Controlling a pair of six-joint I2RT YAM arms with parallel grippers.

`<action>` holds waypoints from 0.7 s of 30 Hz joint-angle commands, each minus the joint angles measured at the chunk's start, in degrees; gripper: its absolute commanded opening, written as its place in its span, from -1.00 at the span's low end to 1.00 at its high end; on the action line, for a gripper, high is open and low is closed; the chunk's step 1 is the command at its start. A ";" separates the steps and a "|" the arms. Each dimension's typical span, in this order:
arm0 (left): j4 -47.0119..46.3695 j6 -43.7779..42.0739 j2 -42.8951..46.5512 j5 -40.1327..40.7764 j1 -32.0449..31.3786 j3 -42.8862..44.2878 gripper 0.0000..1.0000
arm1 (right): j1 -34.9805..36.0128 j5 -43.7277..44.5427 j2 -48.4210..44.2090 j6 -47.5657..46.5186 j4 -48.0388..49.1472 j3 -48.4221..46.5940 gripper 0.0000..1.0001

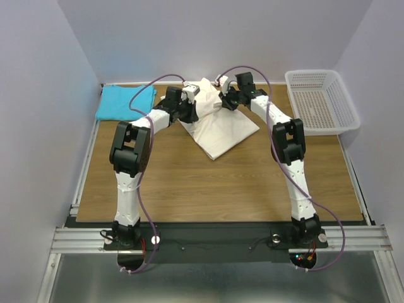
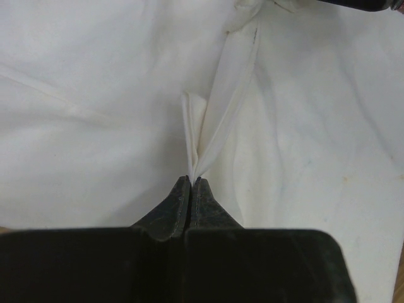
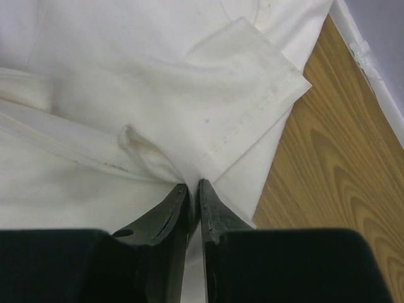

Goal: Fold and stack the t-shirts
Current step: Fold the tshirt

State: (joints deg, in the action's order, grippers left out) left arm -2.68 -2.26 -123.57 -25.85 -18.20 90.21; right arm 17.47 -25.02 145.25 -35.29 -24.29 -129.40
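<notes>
Working on cream-white t-shirt (image 1: 218,129), rumpled at mid-back of desk (image 1: 189,183). Pinching a raised fold with left fingers (image 2: 180,202), pressed tight; nipping its edge with right fingers (image 3: 167,211), thin slit between them. Seeing turquoise-blue t-shirt (image 1: 123,101) flat at far-left corner.

Read from the table's (image 1: 208,183) centre, bare wood ran from 3 through 6 to 9 o'clock, giving open passage between the arm bases. At 12 o'clock the cream t-shirt (image 1: 221,129) covered the board. The left arm (image 1: 132,151) and right arm (image 1: 287,142) arched in over it from 9 and 3, leaving only the slot between them. The turquoise t-shirt (image 1: 124,101) filled the 10–11 corner, the white basket (image 1: 319,104) stood on the corner at 2, and walls (image 1: 208,38) closed three sides.
</notes>
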 commanded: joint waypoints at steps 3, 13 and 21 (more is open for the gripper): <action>1.27 1.21 0.70 4.48 0.97 2.95 -0.50 | 0.10 4.18 0.56 3.11 5.74 -3.40 -0.32; -0.31 1.65 6.40 23.55 0.97 4.62 -0.12 | 0.19 18.06 -3.04 17.70 12.69 -3.58 0.25; -3.48 6.80 19.65 22.52 1.06 -8.53 -0.12 | -2.70 15.01 -16.47 25.34 12.43 14.22 0.28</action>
State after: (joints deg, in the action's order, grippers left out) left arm -2.92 -0.21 -115.02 -2.31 -17.47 87.57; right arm 16.88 -8.16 139.52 -15.25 -15.18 -121.12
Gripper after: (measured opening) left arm 0.437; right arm 0.634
